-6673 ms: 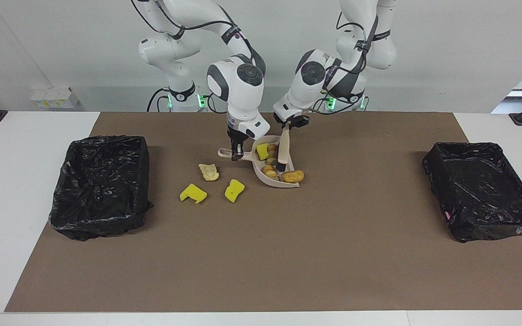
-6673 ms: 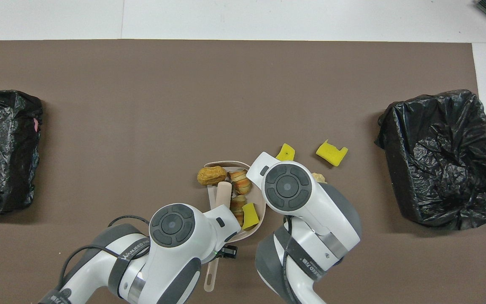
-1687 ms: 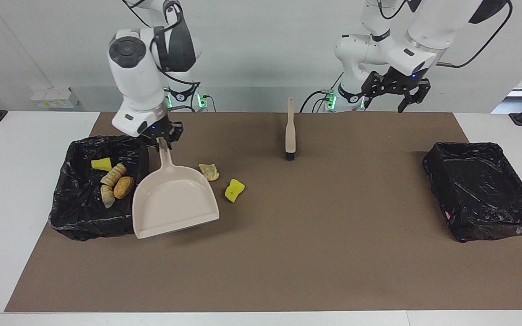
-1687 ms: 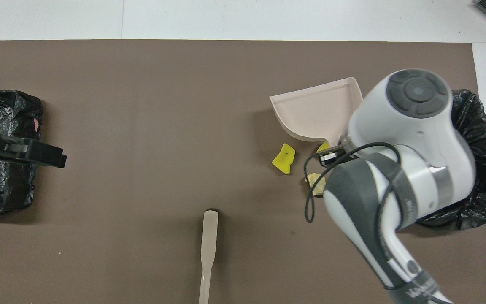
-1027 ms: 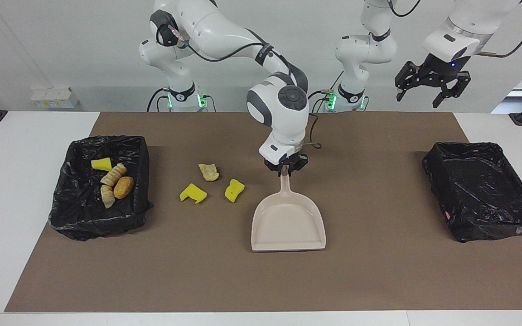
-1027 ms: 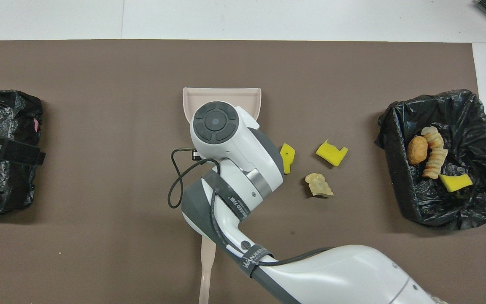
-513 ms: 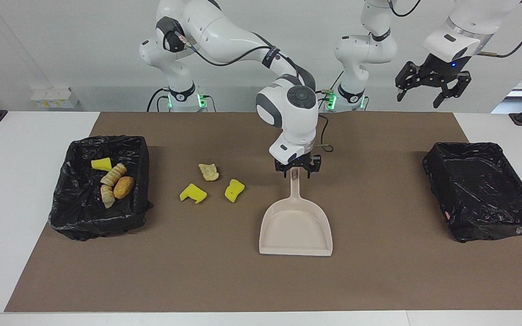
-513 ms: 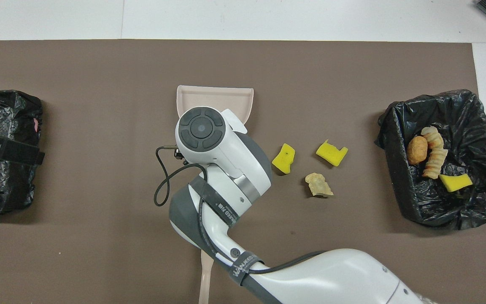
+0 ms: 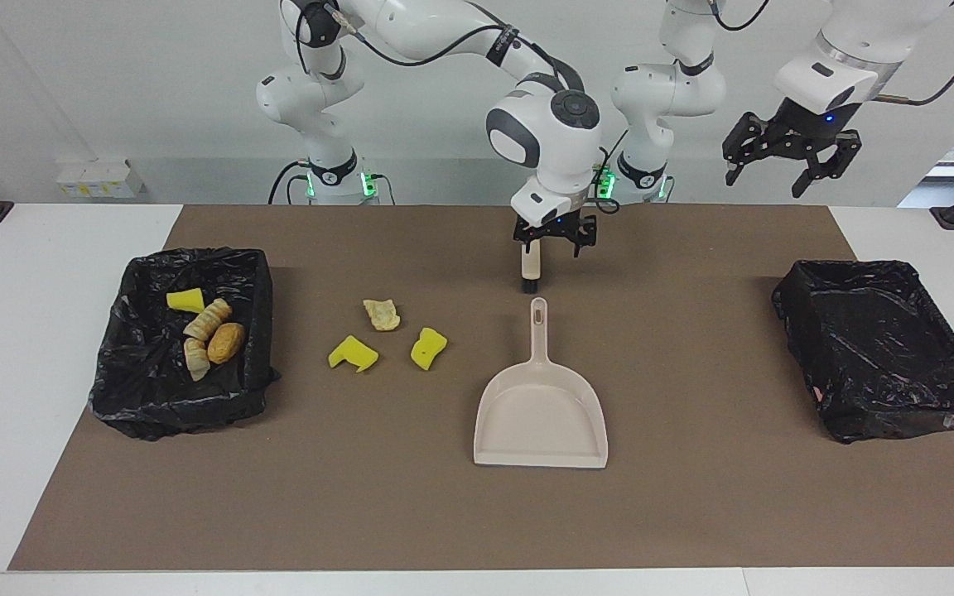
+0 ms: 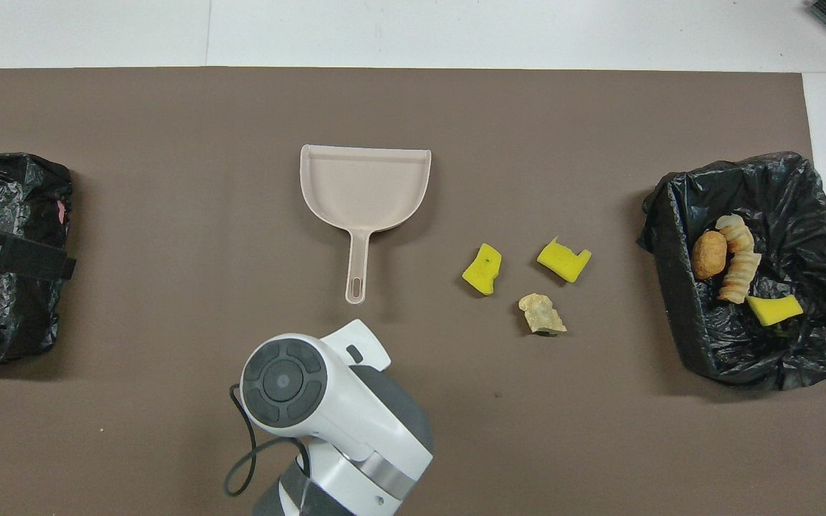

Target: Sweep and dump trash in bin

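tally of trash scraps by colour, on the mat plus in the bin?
Bright yellow sponge chunks: 3, two on the mat, one in the black-lined bin
Tan-to-orange bread-like lumps: 4, one on the mat, three in the bin
Total: 7

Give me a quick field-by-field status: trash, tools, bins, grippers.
trash on mat: two yellow sponge chunks, one tan lump
trash in bin: four pieces in the bin at the right arm's end
other bin: nothing seen inside
dustpan: flat on mat, unheld
brush: on mat, nearer the robots than the dustpan
right gripper: open, over the brush
left gripper: open, raised, waiting
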Motion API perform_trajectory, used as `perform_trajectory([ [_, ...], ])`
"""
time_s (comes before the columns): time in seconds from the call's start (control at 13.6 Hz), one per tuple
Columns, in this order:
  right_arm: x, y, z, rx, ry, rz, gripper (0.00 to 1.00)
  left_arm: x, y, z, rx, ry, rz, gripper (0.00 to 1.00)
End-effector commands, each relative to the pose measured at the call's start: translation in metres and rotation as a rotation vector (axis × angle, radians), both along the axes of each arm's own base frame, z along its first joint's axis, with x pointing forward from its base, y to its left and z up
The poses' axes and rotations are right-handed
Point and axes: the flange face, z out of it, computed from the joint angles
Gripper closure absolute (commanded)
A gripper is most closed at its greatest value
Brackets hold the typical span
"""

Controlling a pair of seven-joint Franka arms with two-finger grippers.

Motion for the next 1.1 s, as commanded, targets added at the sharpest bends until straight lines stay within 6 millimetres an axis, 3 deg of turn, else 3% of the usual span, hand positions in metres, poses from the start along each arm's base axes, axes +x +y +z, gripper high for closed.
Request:
perform_trajectory([
  [0.0,-0.059,-0.027,-0.018,0.028,-0.003,-0.046,0.0,0.003,0.004,0.003,0.016,-0.013,-0.005,0.0],
  [0.15,-0.089,-0.041,-0.036,0.045,0.002,-0.054,0.0,0.003,0.004,0.003,0.016,-0.013,-0.005,0.0],
  [0.37,-0.109,-0.038,-0.053,0.062,0.032,-0.066,0.03,0.003,0.004,0.004,0.016,-0.015,-0.005,0.0],
  [0.51,-0.11,-0.038,-0.053,0.062,0.034,-0.06,0.22,0.003,0.004,0.004,0.016,-0.015,-0.007,0.0],
  [0.59,-0.111,-0.038,-0.053,0.062,0.035,-0.057,0.4,0.003,0.004,0.004,0.016,-0.015,-0.005,0.0],
  [0.73,-0.111,-0.037,-0.053,0.065,0.035,-0.048,0.9,0.003,0.004,0.003,0.016,-0.013,-0.005,0.0],
  [0.81,-0.11,-0.037,-0.052,0.067,0.034,-0.049,1.0,0.003,0.004,0.004,0.016,-0.015,-0.007,0.0],
  [1.03,-0.105,-0.029,-0.045,0.072,0.038,-0.056,1.0,0.003,0.004,0.004,0.016,-0.015,-0.005,0.0],
])
